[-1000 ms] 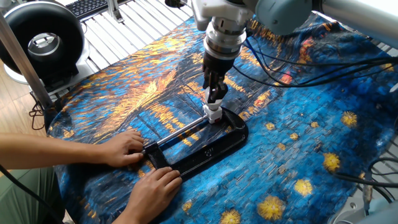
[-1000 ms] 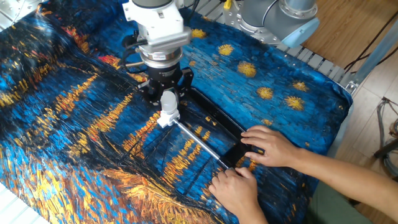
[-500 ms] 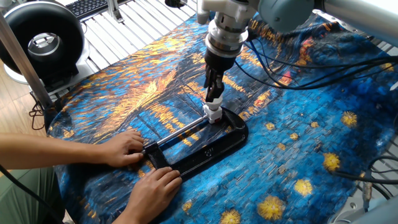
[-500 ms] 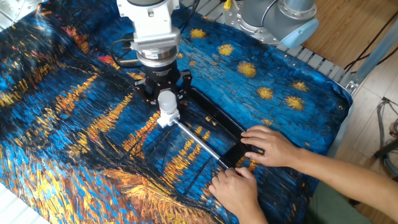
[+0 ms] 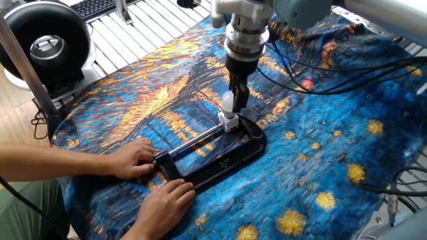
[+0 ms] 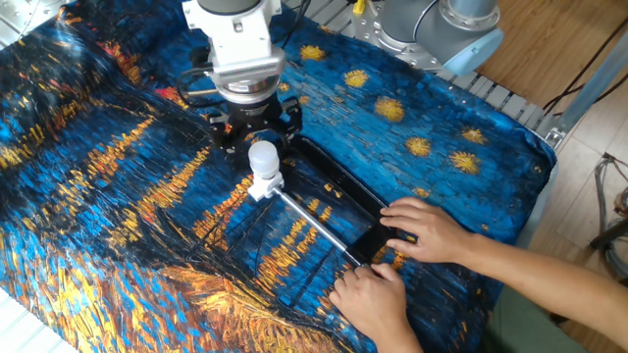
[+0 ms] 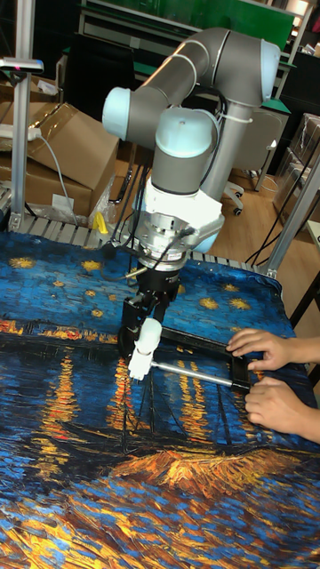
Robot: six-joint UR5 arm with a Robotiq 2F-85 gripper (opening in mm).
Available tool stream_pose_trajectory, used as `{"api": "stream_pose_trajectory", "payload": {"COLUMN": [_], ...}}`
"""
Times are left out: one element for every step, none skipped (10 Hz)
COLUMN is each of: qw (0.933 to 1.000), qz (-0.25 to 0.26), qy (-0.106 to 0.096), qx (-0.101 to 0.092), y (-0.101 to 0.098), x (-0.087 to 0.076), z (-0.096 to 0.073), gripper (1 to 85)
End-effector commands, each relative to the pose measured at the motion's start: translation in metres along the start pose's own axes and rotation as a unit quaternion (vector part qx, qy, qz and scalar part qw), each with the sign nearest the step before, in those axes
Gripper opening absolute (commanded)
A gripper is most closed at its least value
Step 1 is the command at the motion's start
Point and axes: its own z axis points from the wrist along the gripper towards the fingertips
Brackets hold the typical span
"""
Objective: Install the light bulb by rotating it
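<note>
The light bulb (image 6: 262, 157) sits upright in the white socket block (image 6: 265, 185) at the far end of the black clamp frame (image 5: 230, 159); the gripper (image 6: 257, 132) stands just beside it, fingers spread apart and clear of the glass, holding nothing; two human hands (image 6: 424, 228) press the frame's near end; the painted cloth (image 6: 98, 196) lies open on every other side.

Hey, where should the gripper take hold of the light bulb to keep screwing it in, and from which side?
Grip the light bulb around its round globe, coming straight down from above. It stands upright on the white socket block, so its turning axis is vertical; the fingers should close on opposite sides of the widest part, clear of the short neck.
</note>
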Motion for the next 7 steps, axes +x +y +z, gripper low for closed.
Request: {"api": "stream_pose_trajectory", "payload": {"qw": [0.9969, 0.9932, 0.9896, 0.9839, 0.9794, 0.9756, 0.9740], "qz": [-0.077, -0.113, -0.141, -0.176, -0.198, -0.214, -0.220], "qy": [0.017, 0.027, 0.021, 0.021, 0.022, 0.026, 0.029], "qx": [-0.009, 0.007, 0.017, 0.025, 0.034, 0.043, 0.046], "y": [0.007, 0.001, -0.001, -0.005, -0.008, -0.011, -0.012], "x": [0.006, 0.008, 0.002, 0.000, -0.001, -0.001, 0.000], "z": [-0.001, 0.000, 0.001, 0.002, 0.000, -0.002, -0.003], "gripper": [79.7, 77.0, 73.7, 73.3, 73.3, 72.7, 72.3]}}
